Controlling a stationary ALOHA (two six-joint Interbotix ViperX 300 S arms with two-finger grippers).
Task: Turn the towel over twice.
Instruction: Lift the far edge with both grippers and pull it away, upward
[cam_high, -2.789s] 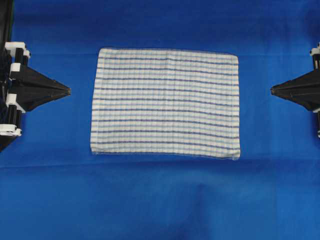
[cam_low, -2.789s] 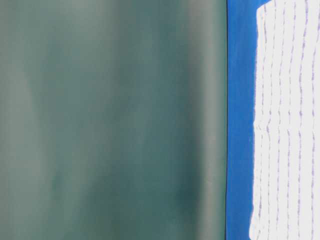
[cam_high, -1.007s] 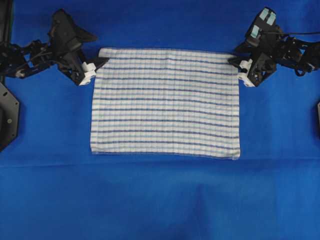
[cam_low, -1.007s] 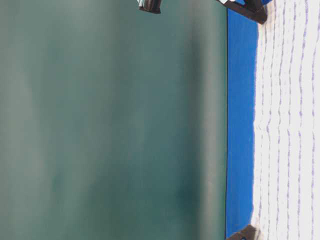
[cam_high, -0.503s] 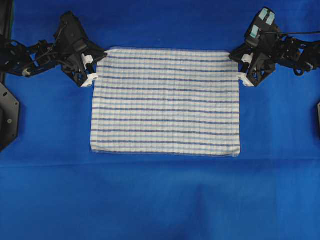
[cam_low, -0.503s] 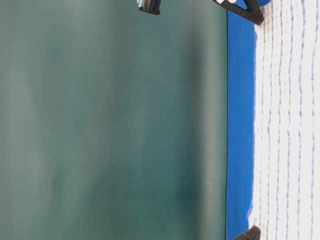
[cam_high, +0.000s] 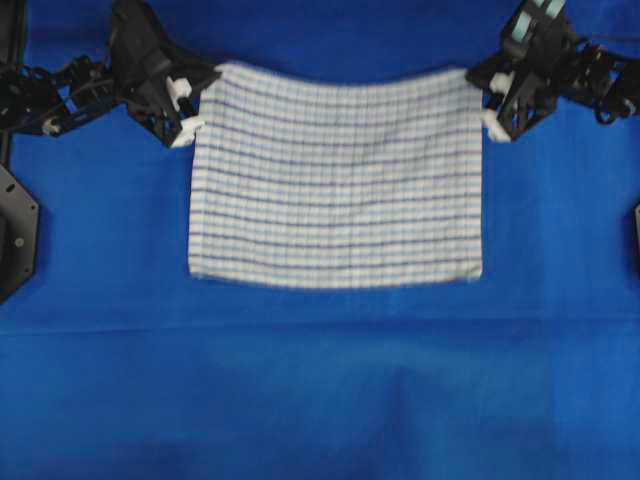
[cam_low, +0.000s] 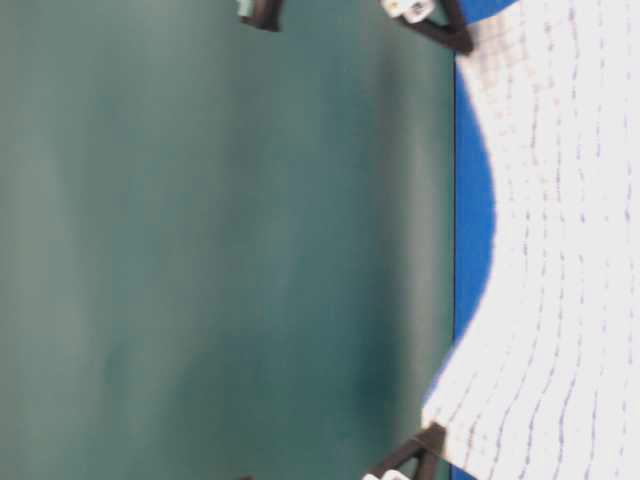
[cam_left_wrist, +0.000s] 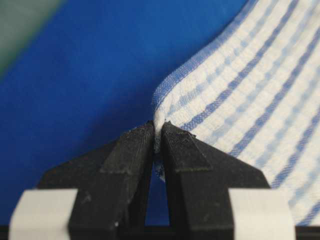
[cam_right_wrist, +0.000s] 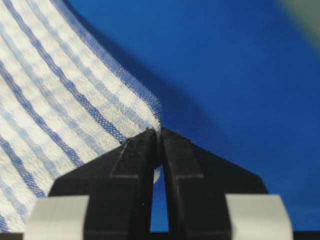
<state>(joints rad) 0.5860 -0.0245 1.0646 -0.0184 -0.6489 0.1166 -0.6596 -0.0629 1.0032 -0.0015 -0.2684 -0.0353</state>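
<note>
Left gripper is pinched tight on the towel, jaws pressed together with the corner of cloth caught at the very tips. Cloth rises out of the black fingers and fans away to the right of the wrist view, stripes running diagonally. Overhead, the left gripper sits at the towel's far left corner, arm reaching in from the left edge.

Right gripper likewise clamped on the other far corner, jaws together, a fold of cloth nipped between the tips; towel spreads off to the left of that wrist view. Overhead, the right gripper is at the far right corner, arm coming in from the right.

Towel hangs between the two grips: both far corners lifted, far edge sagging in a curve between them, near edge lying flat on the blue table cover. Striped side faces up. Overhead view is a bit blurred.

Table-level view: towel with its two held corners raised off the cover and the middle of that edge dipping down; the right gripper's black fingers and the left's meet those corners.
</note>
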